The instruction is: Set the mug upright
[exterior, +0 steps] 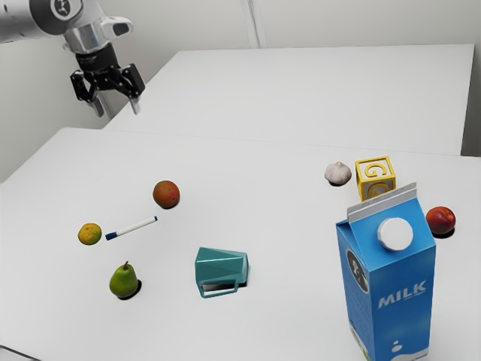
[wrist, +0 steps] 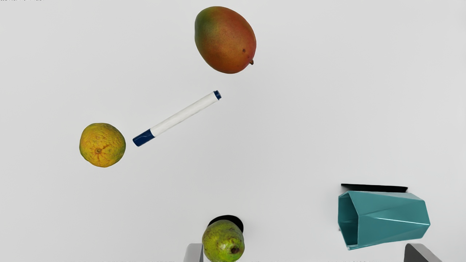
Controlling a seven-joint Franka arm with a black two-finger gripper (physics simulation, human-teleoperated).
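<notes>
Currently, the black two-finger gripper (exterior: 117,110) is hovering high over the white table (exterior: 278,180), its fingers standing wide apart and gripping nothing. The faceted teal mug (exterior: 222,265) is lying on its side on the tabletop, its mouth facing the green pear (exterior: 124,281) and its handle pointing toward the near side of the exterior view. A white marker with blue ends (exterior: 135,227) is lying between the red-orange mango (exterior: 166,194) and the yellow-green citrus fruit (exterior: 89,234). Toward the exterior view's right, a blue milk carton (exterior: 391,301) is standing upright.
</notes>
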